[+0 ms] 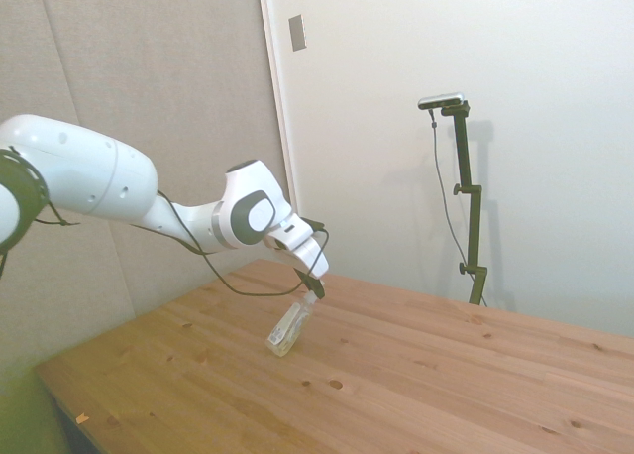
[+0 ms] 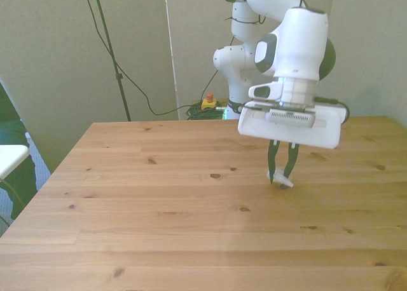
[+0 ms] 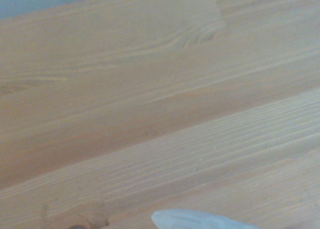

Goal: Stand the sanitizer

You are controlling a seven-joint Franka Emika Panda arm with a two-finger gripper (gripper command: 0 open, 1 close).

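– We record the sanitizer (image 1: 290, 327) as clear with yellowish liquid and a white cap; the gripper (image 2: 282, 175) has dark fingers.

– We confirm. The arm (image 1: 89, 176) is white, and the table (image 2: 159, 208) is pale knotted pine.

Glossy white arm (image 1: 89, 176) with rounded links, grey joint caps, loose black cable (possibly sensor wiring), dark jaws

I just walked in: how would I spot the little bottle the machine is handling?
Look at the wooden table and follow the white arm down to its claw. Hanging tilted from the claw is the sanitizer: a slim clear bottle of yellowish liquid, the only loose item there.
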